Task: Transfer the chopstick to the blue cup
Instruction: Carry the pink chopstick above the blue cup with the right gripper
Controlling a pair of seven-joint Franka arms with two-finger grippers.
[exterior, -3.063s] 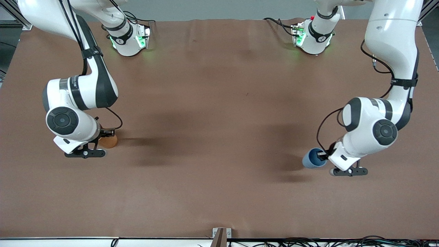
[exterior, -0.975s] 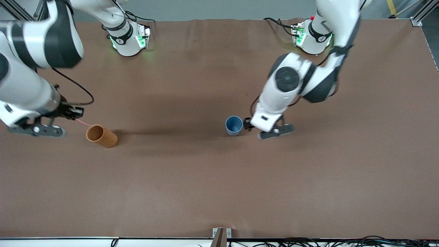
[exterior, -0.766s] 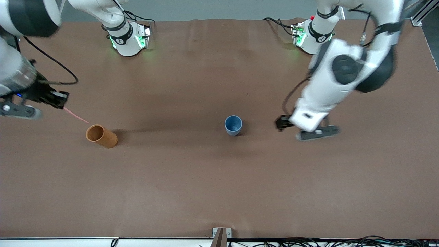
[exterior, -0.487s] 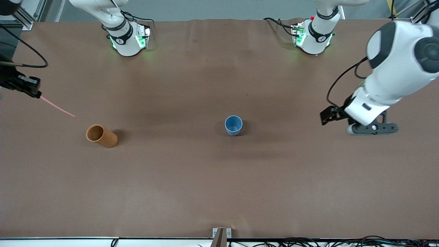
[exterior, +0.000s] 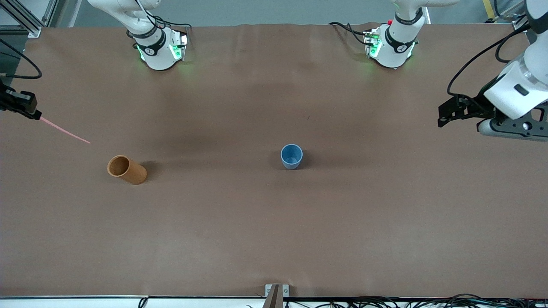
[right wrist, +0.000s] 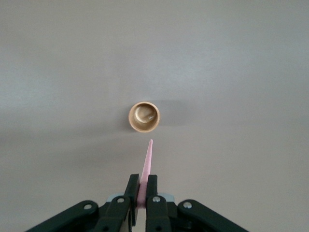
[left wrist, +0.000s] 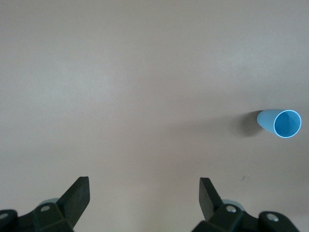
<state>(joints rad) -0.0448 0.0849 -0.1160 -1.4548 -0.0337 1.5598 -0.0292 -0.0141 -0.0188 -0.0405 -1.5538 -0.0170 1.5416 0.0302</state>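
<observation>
Brown matte covering spreads over the whole table (exterior: 274, 239) in the front view; the small round blue cup (exterior: 291, 156) stands upright near the table's middle, well apart from both grippers; the taller orange-brown cylindrical cup (exterior: 126, 170) stands toward the right arm's end, nearer to the front camera than the chopstick's tip appears; the right gripper (exterior: 34, 114) hangs up in the air at that end's edge, its fingers clamped on the thin pale-pink chopstick (exterior: 65, 131), which slants out from the fingertips toward the orange-brown cup without touching it; the left gripper (exterior: 445, 116) is raised over the left arm's end of the table, holding nothing.

Grey-brown surface fills the left wrist view; the left gripper (left wrist: 144, 191) shows its two black fingers (left wrist: 77, 193) spread wide with bare table between them; the blue cup (left wrist: 282, 123) sits far off to one side.

In the right wrist view the right gripper (right wrist: 143, 186) pinches the chopstick (right wrist: 147, 162) between closed fingers; its free tip ends just short of the orange-brown cup (right wrist: 143, 116), seen from above, mouth open.
</observation>
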